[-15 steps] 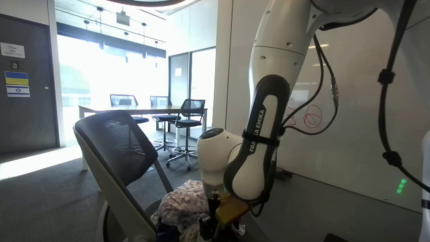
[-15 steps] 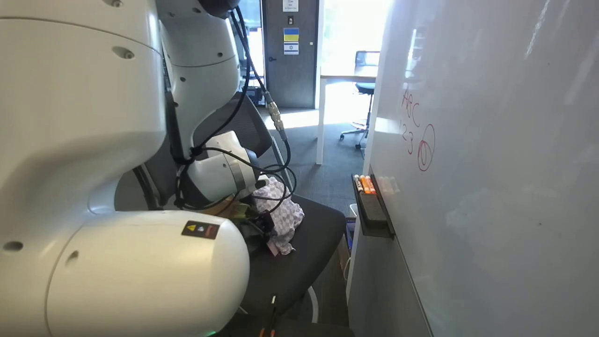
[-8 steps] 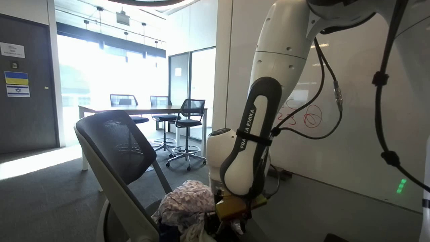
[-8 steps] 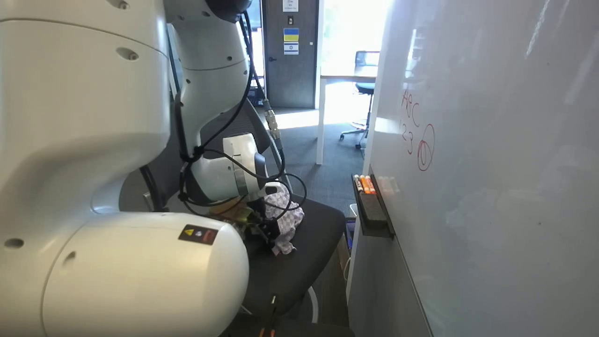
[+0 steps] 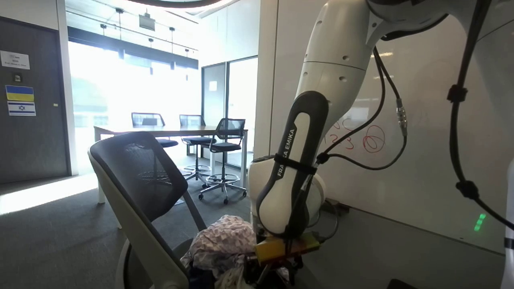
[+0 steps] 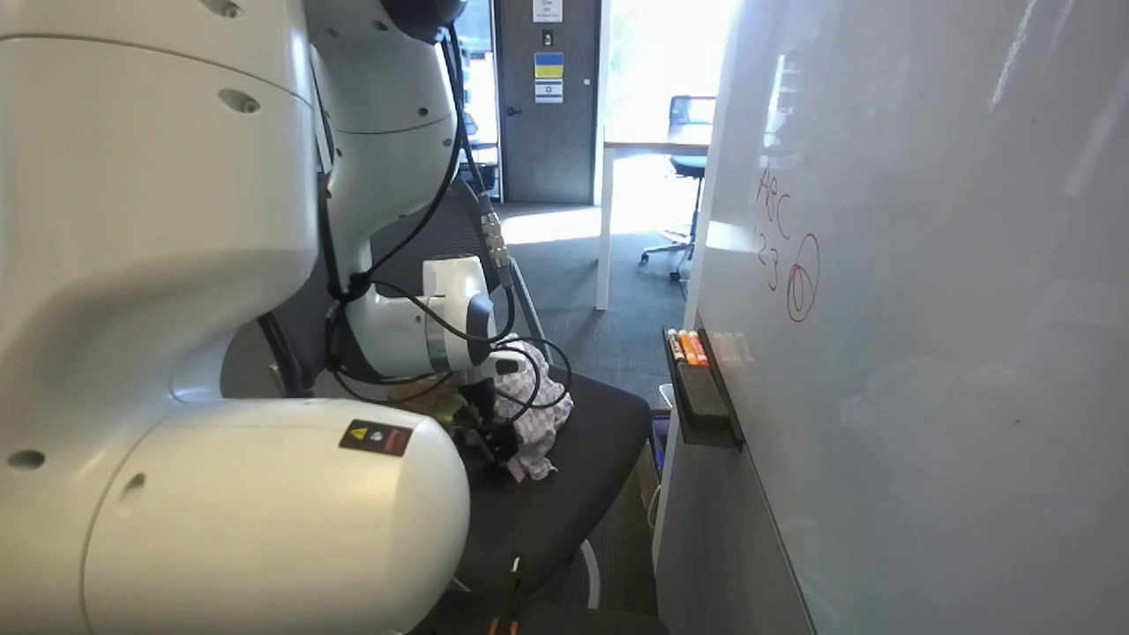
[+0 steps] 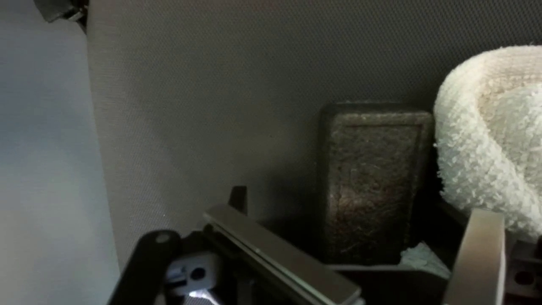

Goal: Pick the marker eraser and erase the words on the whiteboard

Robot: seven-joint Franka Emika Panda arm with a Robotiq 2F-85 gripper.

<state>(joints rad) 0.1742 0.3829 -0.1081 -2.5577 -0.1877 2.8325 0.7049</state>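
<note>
In an exterior view, our arm bends down from the upper right, its forearm slanting to the lower left with a black strap around it. Our wrist shows partly behind that forearm, low, above our gripper. In an exterior view, 1 big rounded white link fills the lower left, and beyond it the wrist shows with the gripper pointing down, partly hidden. In the wrist view, we hold our 2 fingers well apart, a wide gap between them: 1 pad runs diagonally, the other stands nearer upright, cut off by the bottom edge.
</note>
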